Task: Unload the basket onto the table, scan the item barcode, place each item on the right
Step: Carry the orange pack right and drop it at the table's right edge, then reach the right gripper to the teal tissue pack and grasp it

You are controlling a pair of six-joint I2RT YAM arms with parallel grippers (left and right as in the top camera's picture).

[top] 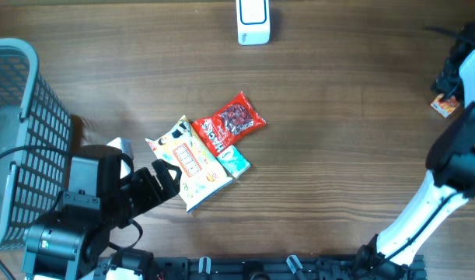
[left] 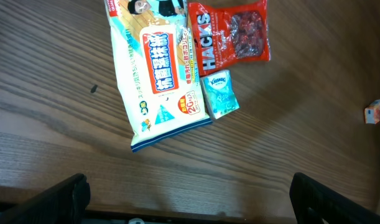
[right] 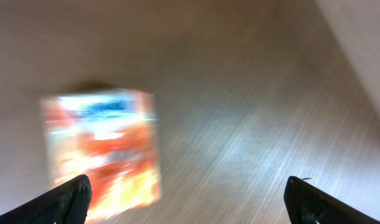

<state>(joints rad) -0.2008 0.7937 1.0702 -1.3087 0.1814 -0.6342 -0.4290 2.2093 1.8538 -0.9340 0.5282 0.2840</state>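
Left gripper (left: pixel 188 186): fingers wide apart, nothing between them, well above the counter (left: pixel 289 124). Ahead of it and a bit left of centre in the wrist view is a three-item pile. White wipes packet (left: pixel 155 74) is nearest, red HACKS bag (left: pixel 230 37) lies against its far right side, and a small teal tissue pack (left: pixel 221 93) is tucked against both. From overhead the packet's long axis runs upper-left to lower-right. The gripper sits at its lower-left long side, well above it and not touching it. The left arm is clearly nearer the pile.

Right gripper (right: pixel 186 186): fingers also wide apart, holding nothing. Orange box (right: pixel 102 152) lies on the counter ahead of it, toward the left finger, clear of both. From overhead that box is at the far right, well apart from the pile.

Scanner (top: pixel 253 22) is at the top edge, centre, well apart from both grippers, and the pile lies between it and the left gripper. My guess is the right gripper closes next, with the left arm staying still.

Hard to read:
- No barcode shows on any upward face.
- The right wrist view is motion-blurred, so the box print is unreadable.
- The right gripper is partly cut off at the overhead frame edge.
- The packet's top is cropped in the left wrist view.
- Basket (top: pixel 23 124) is cut off at the left and its contents are unclear.
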